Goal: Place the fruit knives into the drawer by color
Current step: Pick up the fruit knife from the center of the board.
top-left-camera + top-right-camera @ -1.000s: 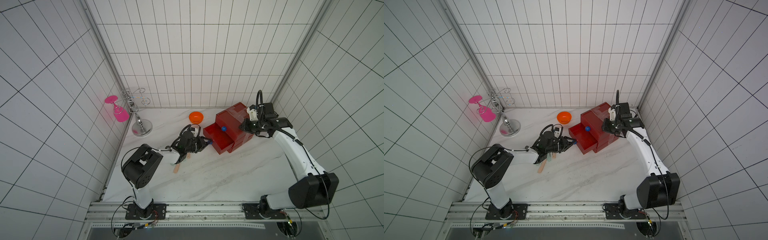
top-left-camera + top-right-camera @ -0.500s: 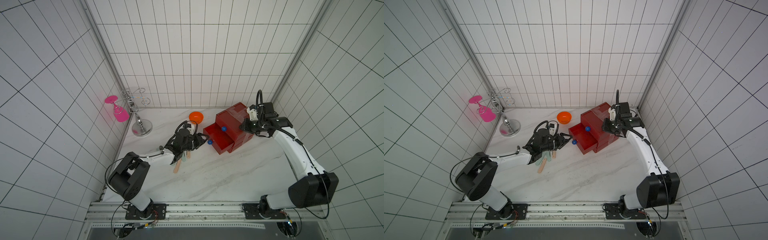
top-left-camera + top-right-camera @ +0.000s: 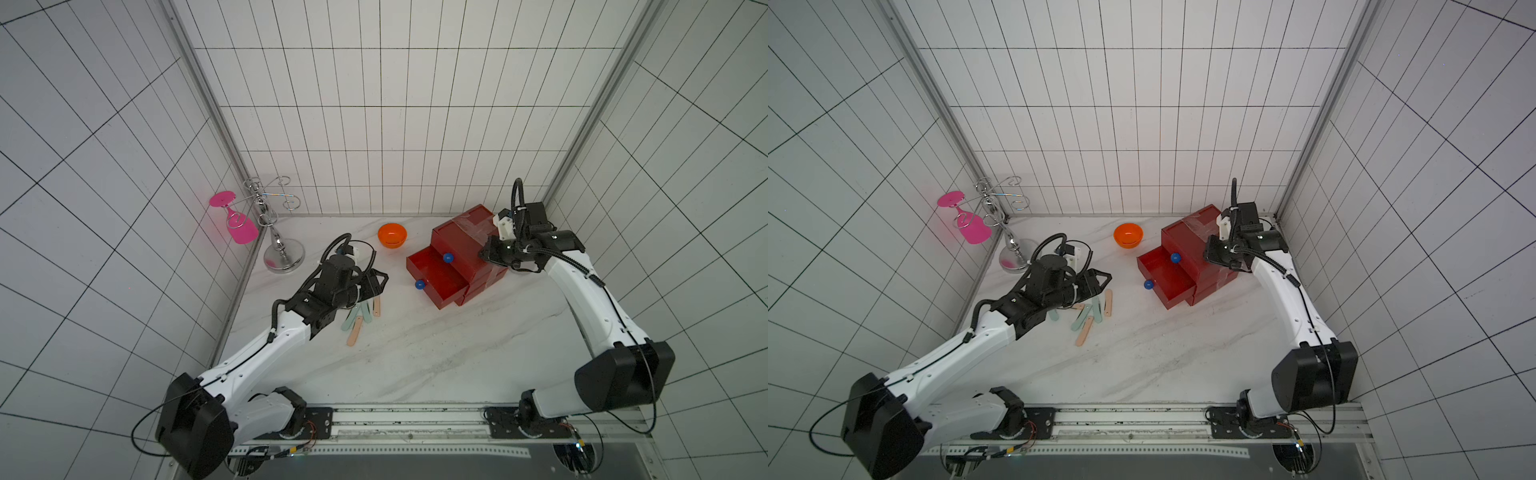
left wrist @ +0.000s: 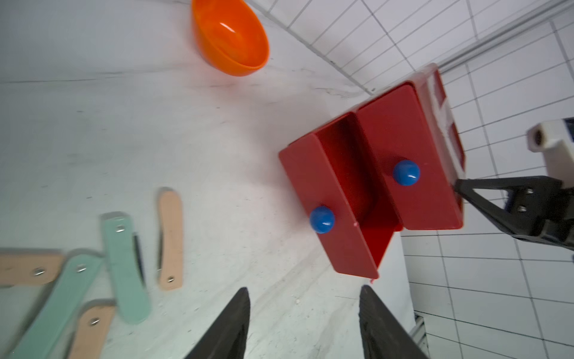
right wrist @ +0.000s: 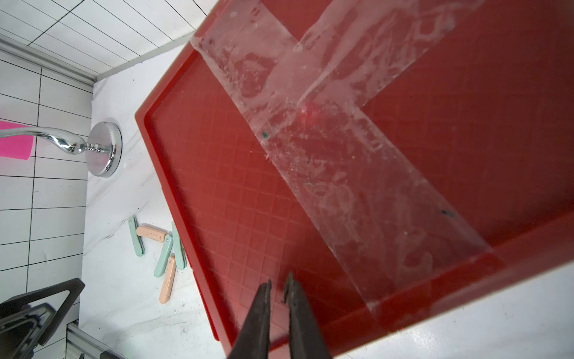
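Top view: left arm point(image 3: 266, 345) over knives point(image 3: 353, 334)

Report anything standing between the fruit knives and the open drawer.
Nothing visible does. Only bare tabletop lies between the fruit knives and the pulled-out drawer; the orange bowl sits clear of that path.

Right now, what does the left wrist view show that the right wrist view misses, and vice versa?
Left wrist only: the orange bowl, the pulled-out drawer and two blue knobs. Right wrist only: clear tape across the top of the red chest, the chrome stand and the pink glass. Both: the red chest and the peach and mint fruit knives lying loose on the table.
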Motion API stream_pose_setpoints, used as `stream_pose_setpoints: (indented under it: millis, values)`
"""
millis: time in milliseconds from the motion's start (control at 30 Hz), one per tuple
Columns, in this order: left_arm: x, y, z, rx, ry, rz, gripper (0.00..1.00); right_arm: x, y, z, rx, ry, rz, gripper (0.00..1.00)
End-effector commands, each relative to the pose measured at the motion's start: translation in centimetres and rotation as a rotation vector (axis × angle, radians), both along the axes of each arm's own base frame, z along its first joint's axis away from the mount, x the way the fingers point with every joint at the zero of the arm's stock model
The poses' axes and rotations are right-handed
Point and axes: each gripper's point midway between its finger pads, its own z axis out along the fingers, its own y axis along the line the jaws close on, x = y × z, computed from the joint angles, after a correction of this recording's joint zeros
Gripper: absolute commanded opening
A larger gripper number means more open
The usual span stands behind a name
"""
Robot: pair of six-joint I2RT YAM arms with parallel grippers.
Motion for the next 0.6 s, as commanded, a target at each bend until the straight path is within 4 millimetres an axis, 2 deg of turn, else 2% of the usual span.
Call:
stream_pose_setpoints:
  millis: [0, 133, 367, 567]
  values:
    - [-1.8, 4.8, -3.4, 0.225, 0.109, 0.067, 0.59, -4.4, -2.0, -6.1, -0.118, 0.310, -0.018, 0.16]
    - [-2.4, 7.4, -5.1, 0.347, 0.190, 0.082, 0.59, -4.2, -2.0, -6.2, -0.118, 0.311, -0.014, 0.16]
    - [-3.0, 10.5, -8.2, 0.563, 0.403, 0.094, 0.59, -4.3, -1.8, -6.6, -0.106, 0.319, -0.011, 0.16]
    - [-2.2, 11.0, -10.2, 0.636, 0.487, 0.064, 0.57, -4.4, -1.6, -7.0, -0.095, 0.320, -0.008, 0.16]
